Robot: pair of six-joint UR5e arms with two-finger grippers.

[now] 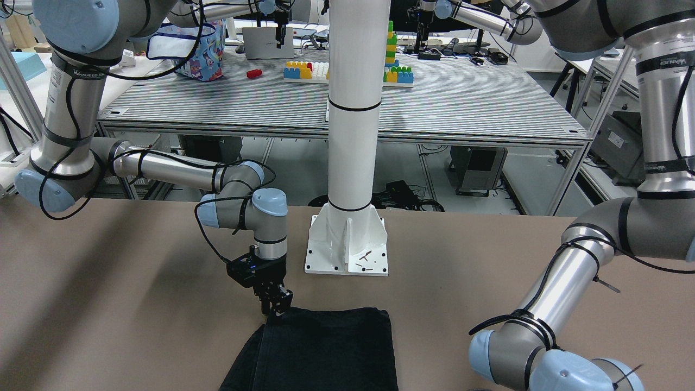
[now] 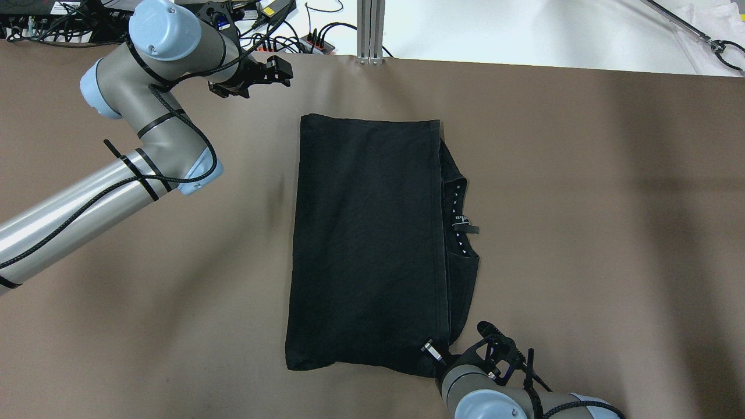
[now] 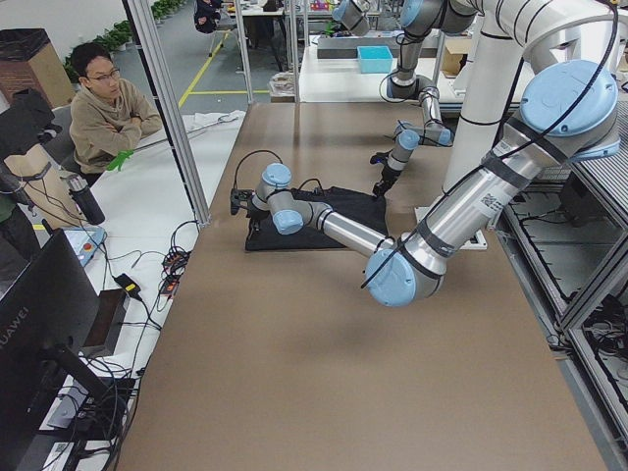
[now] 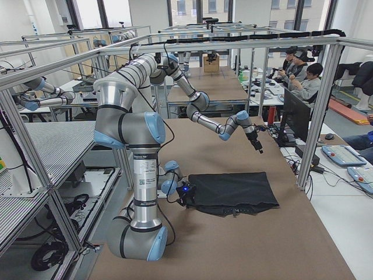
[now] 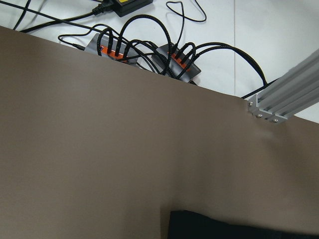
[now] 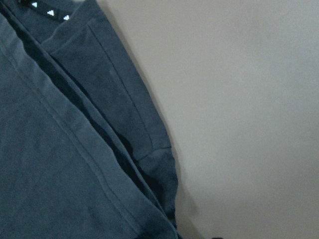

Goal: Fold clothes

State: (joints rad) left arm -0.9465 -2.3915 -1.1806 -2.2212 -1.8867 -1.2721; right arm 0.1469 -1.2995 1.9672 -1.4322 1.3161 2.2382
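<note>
The black garment (image 2: 366,233) lies folded flat on the brown table, with a narrower lower layer and its neck label sticking out on its right side. It also shows in the front view (image 1: 331,347) and the right wrist view (image 6: 60,149). My right gripper (image 1: 275,310) stands at the garment's near right corner (image 2: 433,352); its jaws look open and hold nothing. My left gripper (image 2: 286,70) is open and empty, over bare table beyond the garment's far left corner. The left wrist view shows only that corner (image 5: 224,226).
The white pillar's base plate (image 1: 347,252) stands on the robot's side of the table, close to the garment. An aluminium post (image 2: 371,29) and power strips with cables (image 5: 144,55) sit past the far table edge. People sit beside the table (image 3: 108,108).
</note>
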